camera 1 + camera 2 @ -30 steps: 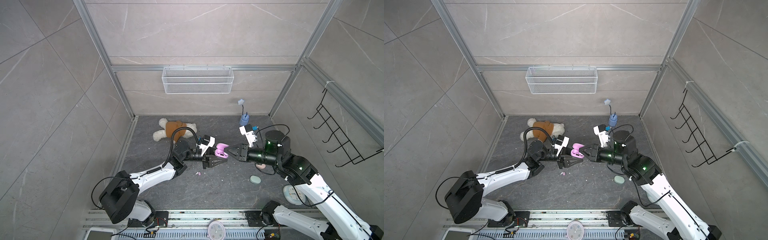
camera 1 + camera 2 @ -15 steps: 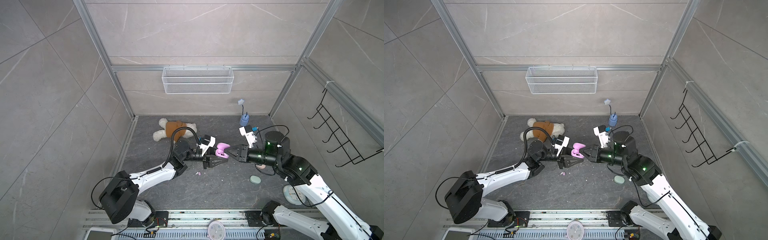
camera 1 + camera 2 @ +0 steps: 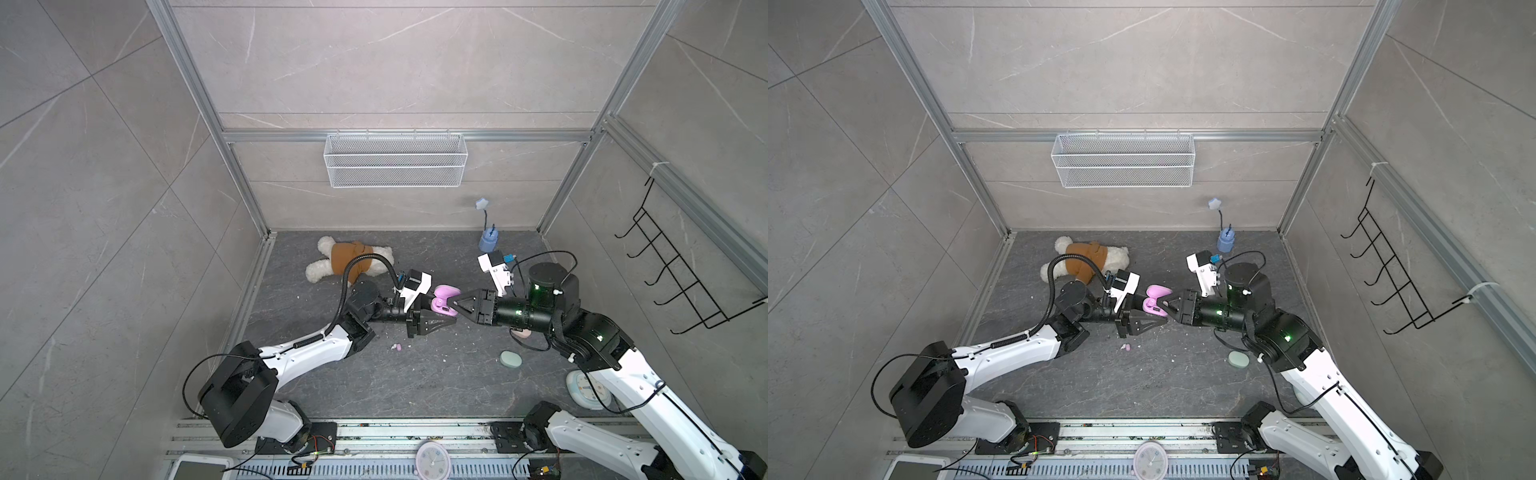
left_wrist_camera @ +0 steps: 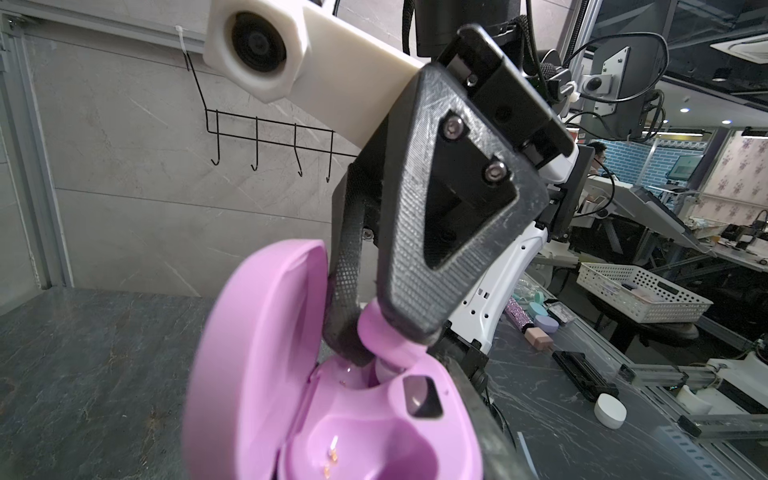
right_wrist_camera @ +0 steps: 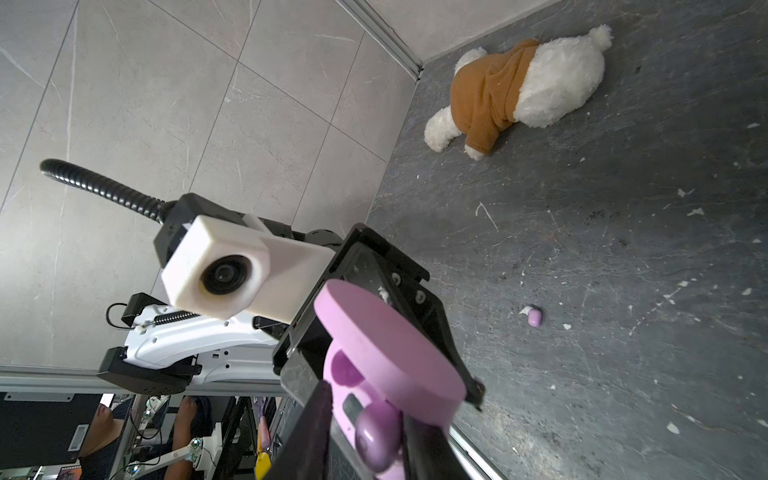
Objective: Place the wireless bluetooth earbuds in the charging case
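A lilac charging case [image 3: 439, 306] [image 3: 1151, 307] hangs above the floor with its lid up, and my left gripper [image 3: 444, 312] is shut on its base. The case fills the left wrist view [image 4: 353, 436]; its near socket is bare. A lilac earbud [image 4: 384, 337] [image 5: 376, 436] sits with its stem in the far socket. My right gripper [image 3: 455, 305] [image 5: 365, 440] straddles it with its jaws slightly parted, and a gap shows on one side of the bud. A second lilac earbud [image 3: 397, 347] [image 5: 534, 318] lies on the floor below.
A mint oval case [image 3: 510, 359] lies on the floor by the right arm, and a peach one [image 3: 520, 332] shows partly under it. A plush bear [image 3: 349, 259] lies at the back, a blue bottle [image 3: 488, 240] in the back corner. White specks litter the floor.
Both arms and the case hold the same places. The right gripper's jaws have parted a little around the earbud at the case.
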You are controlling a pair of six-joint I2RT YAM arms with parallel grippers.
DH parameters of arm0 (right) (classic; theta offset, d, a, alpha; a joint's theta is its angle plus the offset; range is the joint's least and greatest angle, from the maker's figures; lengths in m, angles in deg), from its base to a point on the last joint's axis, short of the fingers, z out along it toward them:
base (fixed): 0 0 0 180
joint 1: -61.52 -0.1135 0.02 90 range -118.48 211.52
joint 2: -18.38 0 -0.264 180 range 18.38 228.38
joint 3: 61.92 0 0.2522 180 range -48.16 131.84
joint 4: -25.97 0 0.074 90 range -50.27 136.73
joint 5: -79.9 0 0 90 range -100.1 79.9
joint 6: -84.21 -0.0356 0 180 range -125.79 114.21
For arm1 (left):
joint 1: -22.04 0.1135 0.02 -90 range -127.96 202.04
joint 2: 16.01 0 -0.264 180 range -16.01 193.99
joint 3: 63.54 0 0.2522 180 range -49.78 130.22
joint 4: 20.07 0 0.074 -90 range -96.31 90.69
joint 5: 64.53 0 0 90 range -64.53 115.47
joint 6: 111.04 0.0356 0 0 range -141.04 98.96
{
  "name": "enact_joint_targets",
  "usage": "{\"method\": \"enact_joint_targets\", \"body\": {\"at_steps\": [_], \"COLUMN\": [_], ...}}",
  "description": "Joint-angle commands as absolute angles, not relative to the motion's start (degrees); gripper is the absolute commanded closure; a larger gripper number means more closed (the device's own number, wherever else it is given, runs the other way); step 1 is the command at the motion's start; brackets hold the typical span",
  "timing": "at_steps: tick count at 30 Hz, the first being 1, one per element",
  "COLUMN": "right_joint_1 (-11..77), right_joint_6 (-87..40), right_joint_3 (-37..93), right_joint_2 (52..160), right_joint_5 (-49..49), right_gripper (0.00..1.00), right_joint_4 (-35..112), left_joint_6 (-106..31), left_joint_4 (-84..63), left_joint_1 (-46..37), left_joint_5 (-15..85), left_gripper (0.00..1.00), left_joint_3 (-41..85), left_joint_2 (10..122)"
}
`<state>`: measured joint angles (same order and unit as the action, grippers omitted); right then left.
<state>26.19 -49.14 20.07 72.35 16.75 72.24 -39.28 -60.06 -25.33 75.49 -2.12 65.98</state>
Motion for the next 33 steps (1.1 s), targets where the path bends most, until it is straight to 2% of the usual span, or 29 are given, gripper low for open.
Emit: {"method": "enact_joint_targets", "body": {"at_steps": [1,11,17,24,33], "right_joint_1": [26.37,26.47,26.42,26.43,26.38], "right_joint_6": [-47.90,-47.27,-47.01,-46.92,-47.36], "right_joint_3": [20.47,22.11,23.04,23.85,24.94], "right_joint_2": [72.42,73.13,73.62,73.49,72.48], "right_joint_5": [15.24,14.73,14.84,15.12,15.30], "right_gripper": [0.63,0.39,0.28,0.19,0.12], "right_joint_4": [73.03,74.18,74.48,74.57,75.26], "left_joint_6": [-39.24,-39.51,-39.71,-39.96,-39.88], "left_joint_4": [-63.87,-63.69,-63.72,-63.62,-63.40], "left_joint_1": [-25.82,-25.82,-25.86,-25.93,-25.93], "left_joint_5": [76.09,76.09,76.12,76.05,75.26], "left_gripper": [0.71,0.70,0.71,0.70,0.71], "left_joint_3": [-0.18,-0.26,-0.37,-0.22,-0.89], "left_joint_2": [63.18,63.35,63.44,63.88,64.62]}}
